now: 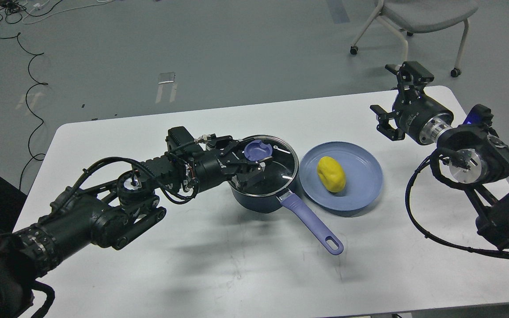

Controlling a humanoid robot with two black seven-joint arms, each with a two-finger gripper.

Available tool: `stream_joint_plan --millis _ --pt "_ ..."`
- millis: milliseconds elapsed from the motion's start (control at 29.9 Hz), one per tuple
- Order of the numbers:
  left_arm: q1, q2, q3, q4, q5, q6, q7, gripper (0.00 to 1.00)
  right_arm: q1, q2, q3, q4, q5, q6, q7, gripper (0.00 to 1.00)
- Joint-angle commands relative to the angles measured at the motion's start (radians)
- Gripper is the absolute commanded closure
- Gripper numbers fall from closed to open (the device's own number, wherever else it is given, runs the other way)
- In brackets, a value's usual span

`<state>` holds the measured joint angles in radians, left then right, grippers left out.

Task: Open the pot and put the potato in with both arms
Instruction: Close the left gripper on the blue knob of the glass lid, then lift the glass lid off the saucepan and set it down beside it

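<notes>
Left gripper [254,162] straddles lid knob [258,150], grip unclear; right gripper [395,99] spread wide; potato [331,174] on plate [362,190].

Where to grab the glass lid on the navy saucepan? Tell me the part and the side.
Grip the lavender knob atop the round glass lid, coming from the left, nearly level: it alone stands proud of the flat pane. The left pincer is open around it.
</notes>
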<state>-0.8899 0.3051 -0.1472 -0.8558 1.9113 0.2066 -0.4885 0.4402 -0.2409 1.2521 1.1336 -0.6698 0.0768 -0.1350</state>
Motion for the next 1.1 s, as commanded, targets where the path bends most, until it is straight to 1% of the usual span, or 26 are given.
stream_joint_plan --millis 0,67,167,301,334,434,602,735,902,1069 --pt "-0.001 0.005 0.0 -0.008 0.002 0.0 0.0 0.68 0.0 0.0 0.0 0.0 -0.001 0.0 0.0 0.0" --pt "-0.001 0.014 0.0 -0.011 0.002 0.0 0.0 0.71 0.0 0.0 0.0 0.0 -0.001 0.0 0.0 0.0" --pt "-0.003 0.032 0.0 -0.037 -0.002 0.0 0.0 0.71 0.0 0.0 0.001 0.0 -0.001 0.0 0.0 0.0" --pt "-0.021 0.089 -0.003 -0.144 -0.05 -0.007 0.0 0.71 -0.001 -0.001 0.0 0.0 -0.001 0.0 0.0 0.0" --pt "-0.044 0.103 -0.003 -0.176 -0.101 -0.018 0.0 0.71 -0.001 -0.001 0.0 0.0 -0.001 0.0 0.0 0.0" --pt "-0.09 0.126 -0.002 -0.2 -0.191 -0.036 0.0 0.7 -0.001 -0.001 -0.002 0.0 -0.001 0.0 0.0 0.0" --pt "-0.127 0.167 -0.002 -0.201 -0.222 -0.053 0.0 0.7 -0.001 -0.001 -0.003 -0.002 -0.001 0.0 0.002 0.0" --pt "-0.132 0.198 0.0 -0.141 -0.222 -0.053 0.0 0.7 -0.001 0.0 -0.003 -0.006 -0.001 0.001 0.002 0.0" --pt "-0.112 0.281 0.0 -0.124 -0.236 -0.053 0.0 0.71 -0.001 -0.001 -0.006 -0.008 -0.001 0.001 0.002 0.0" --pt "-0.037 0.365 0.0 -0.12 -0.291 -0.047 0.0 0.71 -0.001 -0.001 -0.008 -0.006 -0.001 0.001 0.003 0.0"
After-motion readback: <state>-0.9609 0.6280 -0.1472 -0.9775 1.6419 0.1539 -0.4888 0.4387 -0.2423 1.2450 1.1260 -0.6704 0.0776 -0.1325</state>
